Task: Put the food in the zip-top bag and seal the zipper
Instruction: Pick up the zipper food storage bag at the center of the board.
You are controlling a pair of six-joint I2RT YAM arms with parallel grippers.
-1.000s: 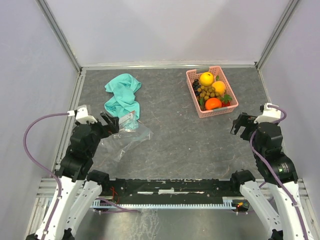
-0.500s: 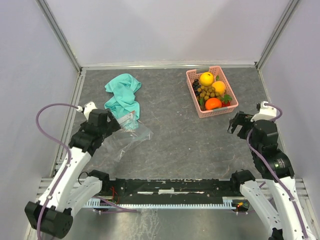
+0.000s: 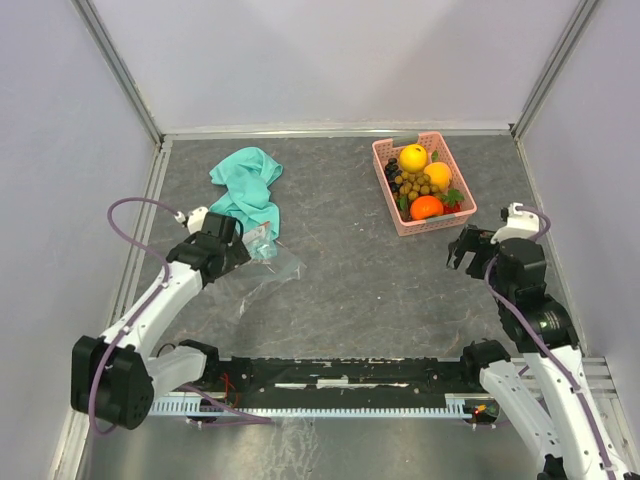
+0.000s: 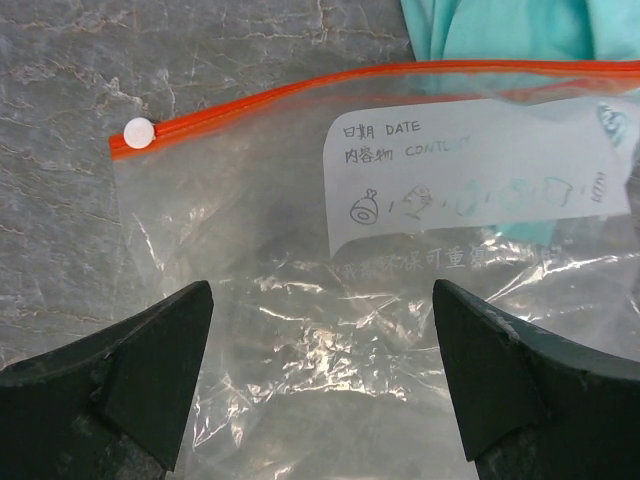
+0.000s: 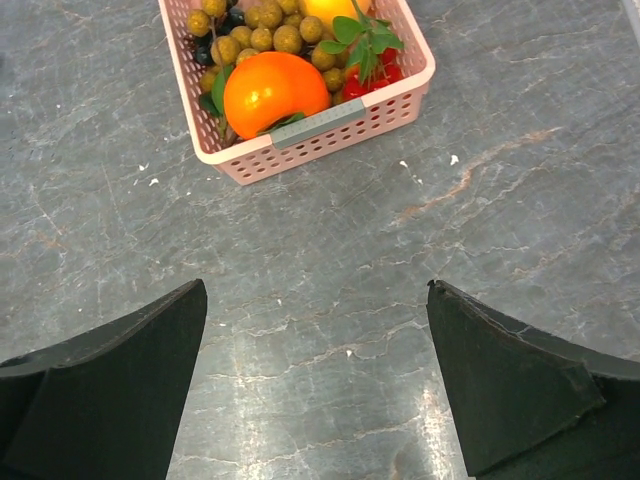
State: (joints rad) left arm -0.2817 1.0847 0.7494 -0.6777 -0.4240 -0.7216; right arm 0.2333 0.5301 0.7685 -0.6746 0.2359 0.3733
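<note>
Your left gripper hangs spread wide over the empty-looking zip-top bag, just below its zipper by the teal cloth, apparently to pinch it open, while your right gripper, equally spread, faces the pink basket holding the food.

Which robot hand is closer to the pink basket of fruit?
The right. The right gripper hangs open just off the near side of the pink basket. The left gripper is far off on the other side, open above the clear bag.
</note>
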